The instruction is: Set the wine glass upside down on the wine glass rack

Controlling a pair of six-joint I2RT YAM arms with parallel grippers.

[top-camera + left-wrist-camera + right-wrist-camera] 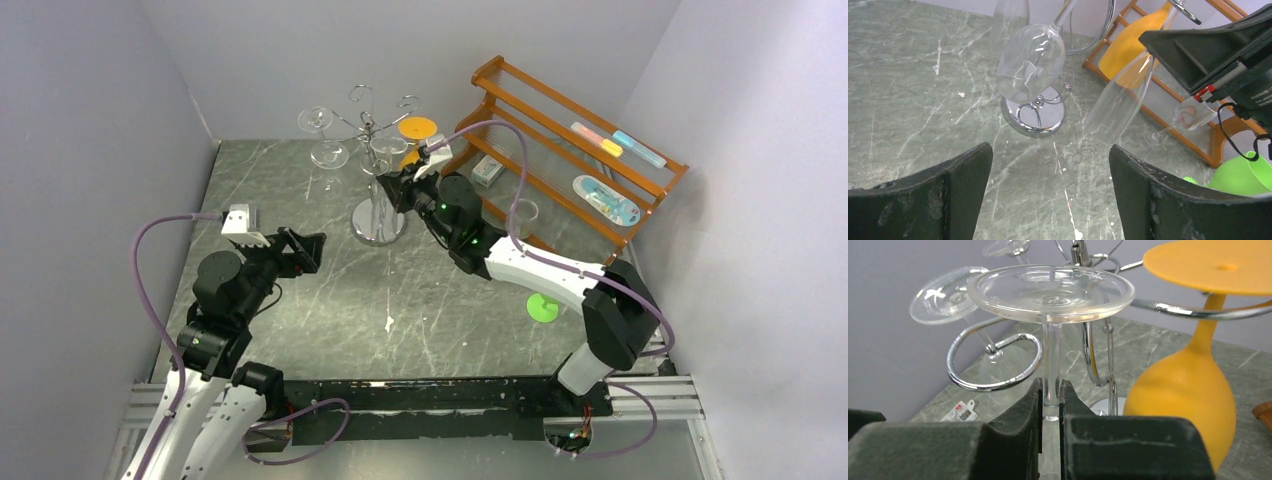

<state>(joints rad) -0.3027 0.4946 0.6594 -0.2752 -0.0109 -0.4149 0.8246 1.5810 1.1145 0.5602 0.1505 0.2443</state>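
My right gripper (1050,395) is shut on the stem of a clear wine glass (1050,290), held upside down with its round foot on top. It stands right at the chrome wine glass rack (372,150), beside a curled arm (998,365); the foot is level with the arms. I cannot tell if the stem is inside an arm. In the left wrist view the held glass (1120,105) hangs over the table by the rack's mirrored base (1035,117). My left gripper (1050,190) (310,250) is open and empty, high over the table, left of the rack.
An orange glass (1180,390) and a clear glass (945,300) hang upside down on the rack. An orange-brown wooden shelf (590,150) stands at the back right, with a clear glass (522,215) in front of it. A green object (542,307) lies near the right arm.
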